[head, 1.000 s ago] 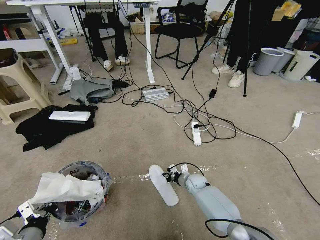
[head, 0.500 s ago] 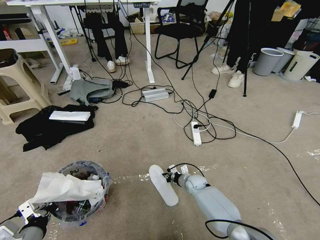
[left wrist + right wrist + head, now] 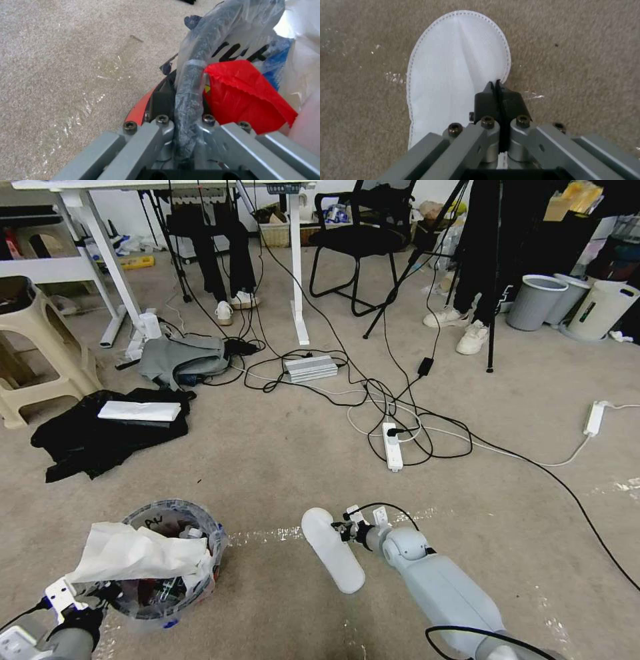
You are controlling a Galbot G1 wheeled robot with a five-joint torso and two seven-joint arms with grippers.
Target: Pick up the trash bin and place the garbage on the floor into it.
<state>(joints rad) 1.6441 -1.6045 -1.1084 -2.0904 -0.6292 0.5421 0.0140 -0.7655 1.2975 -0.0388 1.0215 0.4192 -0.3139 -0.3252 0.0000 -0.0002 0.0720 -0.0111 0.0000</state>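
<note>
Two grippers sit low at the near edge of the head view. Left gripper (image 3: 100, 599) is clamped on the rim of the bin (image 3: 170, 567), its fingers (image 3: 160, 100) pinching the bag-wrapped edge; the wrist view shows a red wrapper beside one pad and the clear liner with black writing folded over the rim. Inside the bin lie the red wrapper (image 3: 246, 97), a blue scrap and a big white tissue (image 3: 133, 553) draped over the near side of the opening. The bin is at the robot's near left, over the carpet (image 3: 267, 607).

Right gripper (image 3: 345, 529), at near centre, has its black fingertips (image 3: 486, 100) pressed together on the edge of a white slipper (image 3: 331, 549); the slipper stretches out flat beyond the pads above the carpet. A shiny tape line (image 3: 267, 534) runs across the floor between bin and slipper.

Farther out, black clothes (image 3: 100, 437) lie to the left with a flat white box on top, and a tangle of cables with a power strip (image 3: 393, 445) lies mid-floor. At the far right stand a grey bin (image 3: 535, 302) and a white bin (image 3: 603, 310).
</note>
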